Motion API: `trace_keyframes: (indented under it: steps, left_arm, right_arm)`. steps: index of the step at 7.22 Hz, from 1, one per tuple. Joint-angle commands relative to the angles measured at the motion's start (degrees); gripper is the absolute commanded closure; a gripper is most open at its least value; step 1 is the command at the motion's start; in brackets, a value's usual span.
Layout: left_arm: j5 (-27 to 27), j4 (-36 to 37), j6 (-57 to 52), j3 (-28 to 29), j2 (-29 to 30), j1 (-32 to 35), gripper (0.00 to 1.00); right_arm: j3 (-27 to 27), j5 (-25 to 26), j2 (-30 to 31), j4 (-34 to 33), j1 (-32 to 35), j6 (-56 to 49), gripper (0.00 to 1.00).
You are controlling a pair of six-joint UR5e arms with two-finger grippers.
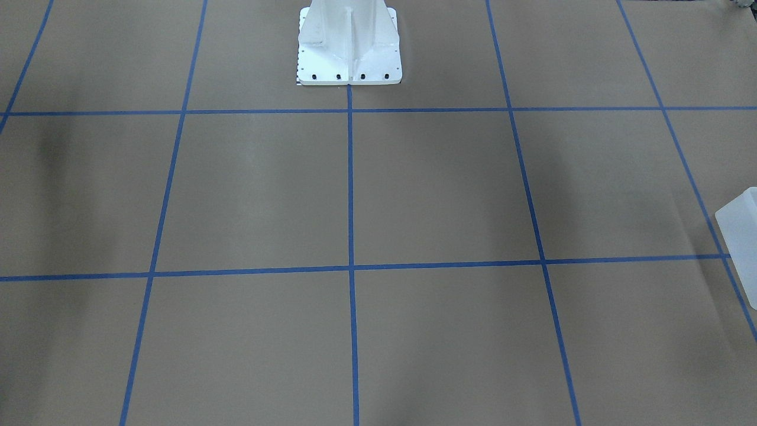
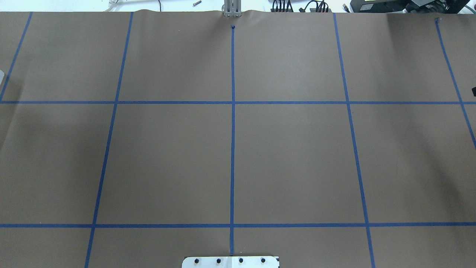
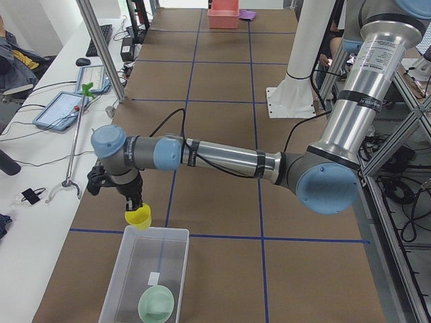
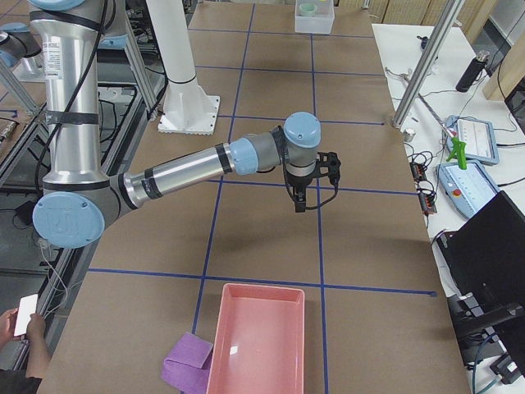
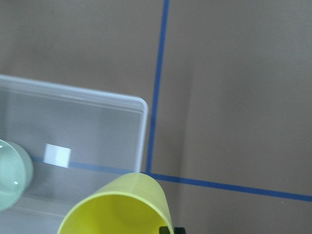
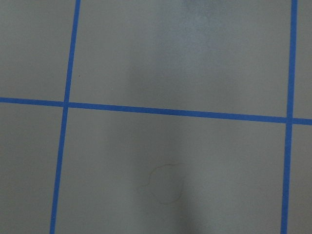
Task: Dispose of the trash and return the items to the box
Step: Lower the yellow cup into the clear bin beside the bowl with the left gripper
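Note:
The box (image 3: 145,269) is a translucent milky-white container at the table's left end, with a pale green bowl (image 3: 156,304) inside. My left gripper (image 3: 135,204) is shut on a yellow cup (image 3: 139,217) and holds it just above the box's far rim. In the left wrist view the cup (image 5: 117,207) hangs close to the camera over a corner of the box (image 5: 141,126), with the bowl (image 5: 9,173) at the left. My right gripper (image 4: 300,202) points down over bare table. It shows only in the exterior right view, so I cannot tell if it is open or shut.
A pink tray (image 4: 256,345) with a purple cloth (image 4: 187,361) beside it lies at the table's right end. The brown table has blue tape lines. A corner of the box (image 1: 742,228) shows in the front view. Tablets and cables lie on the side bench (image 3: 64,108).

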State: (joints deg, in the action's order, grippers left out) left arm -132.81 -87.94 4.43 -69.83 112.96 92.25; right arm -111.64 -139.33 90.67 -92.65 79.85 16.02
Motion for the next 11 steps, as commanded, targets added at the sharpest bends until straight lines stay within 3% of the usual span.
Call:
trace_keyframes:
  steps: [1,3,6,11]
  left_arm:
    - [0.4,-13.0,3.2,15.4,3.0,-2.0,1.0]
    - [0.3,-14.4,10.1,14.9,1.7,-7.1,1.0]
    - [0.4,-15.9,10.0,14.9,-1.2,-12.0,1.0]
    - [0.4,-15.5,6.4,15.4,-2.0,-11.0,1.0]
  right_arm:
    - [-0.2,0.2,-0.4,0.0,-1.8,0.8,0.0]
    - [-0.5,0.4,-0.9,0.0,-4.7,4.2,0.0]
    - [-0.7,0.4,-1.2,0.0,-5.2,4.7,0.0]
    - [-0.6,0.5,-1.2,-0.1,-5.2,4.8,0.0]
